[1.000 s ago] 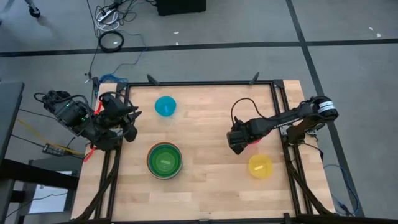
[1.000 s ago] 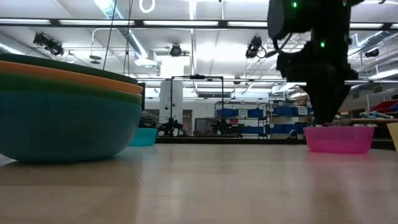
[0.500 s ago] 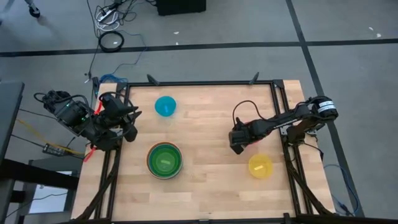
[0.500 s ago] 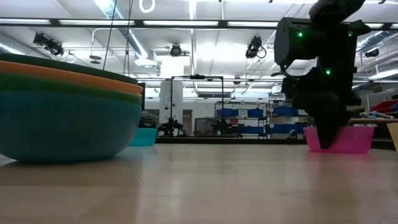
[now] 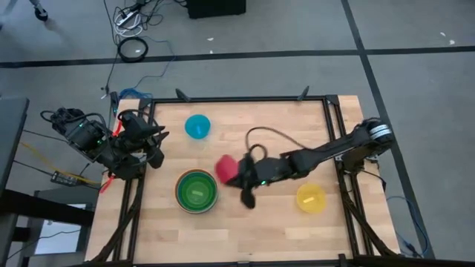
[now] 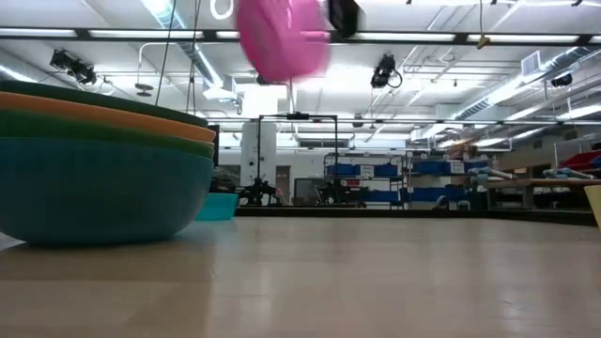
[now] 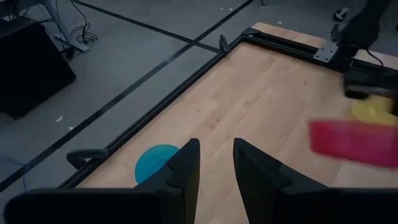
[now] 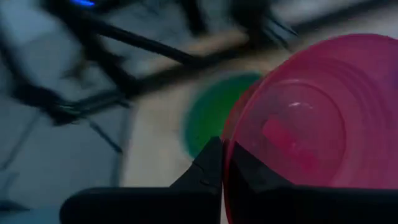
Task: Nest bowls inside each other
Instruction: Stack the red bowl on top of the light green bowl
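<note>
wooden table [image 5: 245, 222], black frame. landmark: green-topped bowl stack [image 5: 197, 190]. right tool [image 5: 239, 175] clenched on pink-red bowl [image 5: 225, 167], lifted just beside the stack. left tool [image 7: 215, 163] released, empty, near cyan bowl [image 5: 197, 126]. yellow bowl [image 5: 311, 198] well apart from the stack.

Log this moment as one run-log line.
right gripper: shut on pink-red bowl, lifted, mid-table | left gripper: waiting at left edge | stacked bowls: on table

Large robotics lab or workshop hall: long ceiling strip lights [image 6: 282, 35], exposed silver ducts [image 6: 192, 56], metal shelving with blue bins [image 6: 376, 170], grey taped floor [image 5: 245, 44], loose cables [image 5: 132, 30], black-framed wooden table [image 5: 245, 126].
</note>
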### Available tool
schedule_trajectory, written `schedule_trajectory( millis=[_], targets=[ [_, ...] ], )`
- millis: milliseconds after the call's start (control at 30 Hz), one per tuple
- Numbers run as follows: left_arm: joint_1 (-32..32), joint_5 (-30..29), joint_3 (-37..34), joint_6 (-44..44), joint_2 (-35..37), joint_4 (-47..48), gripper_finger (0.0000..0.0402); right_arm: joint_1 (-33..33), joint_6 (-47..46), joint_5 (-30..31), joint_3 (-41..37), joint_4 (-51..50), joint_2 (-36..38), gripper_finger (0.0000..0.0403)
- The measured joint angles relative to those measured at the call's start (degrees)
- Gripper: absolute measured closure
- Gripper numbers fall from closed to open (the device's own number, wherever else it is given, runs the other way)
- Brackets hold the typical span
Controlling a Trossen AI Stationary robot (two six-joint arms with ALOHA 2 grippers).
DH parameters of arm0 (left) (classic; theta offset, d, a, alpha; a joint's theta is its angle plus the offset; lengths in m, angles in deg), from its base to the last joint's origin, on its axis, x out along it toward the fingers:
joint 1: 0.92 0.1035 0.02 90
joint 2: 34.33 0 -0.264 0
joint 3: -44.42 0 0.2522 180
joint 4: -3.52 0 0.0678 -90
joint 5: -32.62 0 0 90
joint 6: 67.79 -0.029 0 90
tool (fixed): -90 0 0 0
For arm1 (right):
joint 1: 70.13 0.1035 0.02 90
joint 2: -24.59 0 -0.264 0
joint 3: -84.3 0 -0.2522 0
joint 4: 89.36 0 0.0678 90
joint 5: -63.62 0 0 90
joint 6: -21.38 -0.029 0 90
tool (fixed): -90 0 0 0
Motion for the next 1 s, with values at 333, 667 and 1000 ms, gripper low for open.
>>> schedule_trajectory(
  millis=[333,667,1000],
  targets=[
    [0.0,-0.06,0.0,0.04,0.0,-0.11,0.0296,1.21,9.6,-1.89,31.52,-16.17,-23.82,0.0403],
    [-0.04,0.05,0.0,0.11,0.0,-0.11,0.0296,0.97,12.14,-2.54,41.5,-23.66,-32.45,0.0399],
    [-0.07,0.07,0.0,0.15,0.0,-0.15,0.0296,0.85,11.8,-2.43,41.43,-24.22,-31.71,0.0303]
  ],
)
